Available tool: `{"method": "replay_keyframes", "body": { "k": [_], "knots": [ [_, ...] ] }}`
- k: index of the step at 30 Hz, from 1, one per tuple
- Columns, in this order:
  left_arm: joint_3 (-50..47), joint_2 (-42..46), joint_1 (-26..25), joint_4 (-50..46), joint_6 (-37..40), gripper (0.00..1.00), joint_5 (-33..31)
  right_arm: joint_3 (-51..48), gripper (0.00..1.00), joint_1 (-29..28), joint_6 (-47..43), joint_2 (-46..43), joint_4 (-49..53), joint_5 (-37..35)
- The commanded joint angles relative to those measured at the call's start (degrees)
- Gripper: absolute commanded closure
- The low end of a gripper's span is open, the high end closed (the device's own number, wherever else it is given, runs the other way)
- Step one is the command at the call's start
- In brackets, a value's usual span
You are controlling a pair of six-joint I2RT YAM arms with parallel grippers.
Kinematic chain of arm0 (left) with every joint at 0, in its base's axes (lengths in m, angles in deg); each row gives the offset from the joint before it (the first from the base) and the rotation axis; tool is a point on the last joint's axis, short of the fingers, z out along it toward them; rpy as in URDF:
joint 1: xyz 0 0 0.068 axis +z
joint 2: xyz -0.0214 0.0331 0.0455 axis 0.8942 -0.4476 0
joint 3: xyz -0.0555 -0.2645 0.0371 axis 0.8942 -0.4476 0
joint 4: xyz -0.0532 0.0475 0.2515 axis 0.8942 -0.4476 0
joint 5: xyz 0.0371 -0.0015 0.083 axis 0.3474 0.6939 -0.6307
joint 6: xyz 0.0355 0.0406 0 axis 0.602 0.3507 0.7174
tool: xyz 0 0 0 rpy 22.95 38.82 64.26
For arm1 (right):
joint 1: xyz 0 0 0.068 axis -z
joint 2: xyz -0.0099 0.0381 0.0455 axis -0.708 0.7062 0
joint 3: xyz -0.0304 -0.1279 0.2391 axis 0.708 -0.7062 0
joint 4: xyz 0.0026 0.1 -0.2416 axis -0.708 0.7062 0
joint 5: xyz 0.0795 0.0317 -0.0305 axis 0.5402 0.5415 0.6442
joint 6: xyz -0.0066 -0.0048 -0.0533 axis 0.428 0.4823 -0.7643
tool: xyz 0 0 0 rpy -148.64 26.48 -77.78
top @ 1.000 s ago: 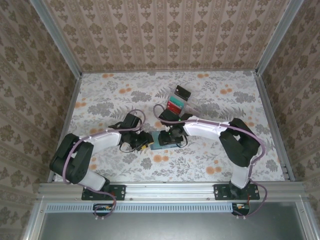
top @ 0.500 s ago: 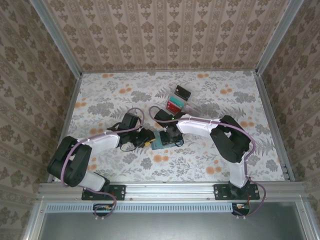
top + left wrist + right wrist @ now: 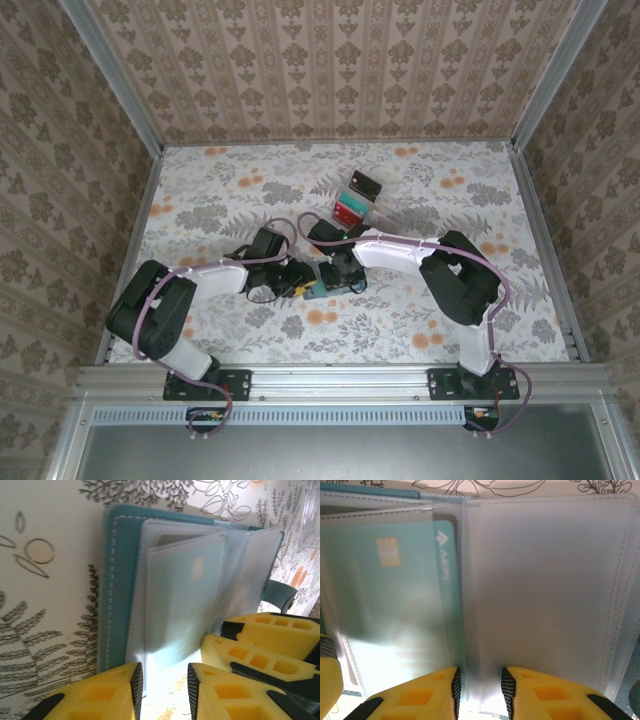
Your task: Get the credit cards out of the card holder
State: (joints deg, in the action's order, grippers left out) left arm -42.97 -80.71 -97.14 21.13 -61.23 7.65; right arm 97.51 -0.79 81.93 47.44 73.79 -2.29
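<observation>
The teal card holder [image 3: 322, 290] lies open on the flowered table between both grippers. In the left wrist view its teal cover [image 3: 117, 580] carries pale clear sleeves, and one sleeve holds a pale teal credit card [image 3: 185, 595]. My left gripper [image 3: 165, 680] is at the holder's near edge, jaws narrowly apart, with the sleeve's edge and bare table in the gap. My right gripper [image 3: 480, 680] is low over the sleeves [image 3: 545, 590], jaws apart astride the seam beside the chip card [image 3: 390, 595]. From above, the left gripper [image 3: 300, 284] and right gripper [image 3: 338, 280] nearly touch.
A clear plastic box [image 3: 350, 211] with a red card in it stands behind the holder, with a dark card [image 3: 366, 185] propped just beyond it. Patterned walls and metal rails close in the table on three sides. Both arms crowd the table's middle.
My left gripper has slid right to the holder's edge. Both grippers' jaws have narrowed. The right arm's elbow has shifted left.
</observation>
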Motion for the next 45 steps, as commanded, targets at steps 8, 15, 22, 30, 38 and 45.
{"method": "replay_keyframes", "body": {
  "k": [8, 15, 22, 30, 38, 45],
  "knots": [
    [1.30, -2.90, -0.37, -1.43, -0.51, 0.69, -0.37, -5.13, 0.66, 2.07, 0.89, 3.78, -1.09, -0.38],
    [1.65, -4.58, -0.55, 0.64, -0.49, 0.69, 0.68, -8.57, 0.62, 4.31, 1.33, 0.78, -6.41, 7.68],
    [2.17, -3.16, -0.37, 1.43, 0.71, 0.77, 1.48, -11.72, 0.59, 6.53, 1.51, -2.87, -12.05, 14.30],
    [2.36, -1.06, 0.14, -1.15, 2.62, 0.97, 0.66, -12.18, 0.58, 8.97, 1.98, -9.60, -14.50, 19.22],
    [3.69, 2.73, 0.71, -4.36, 5.05, 1.00, 0.71, -13.60, 0.55, 10.35, 3.95, -19.16, -17.01, 24.09],
    [5.78, 1.00, -0.93, 1.88, 3.95, 0.79, 4.42, -16.01, 0.54, 12.17, 5.33, -26.24, -17.52, 21.84]
  ]
}}
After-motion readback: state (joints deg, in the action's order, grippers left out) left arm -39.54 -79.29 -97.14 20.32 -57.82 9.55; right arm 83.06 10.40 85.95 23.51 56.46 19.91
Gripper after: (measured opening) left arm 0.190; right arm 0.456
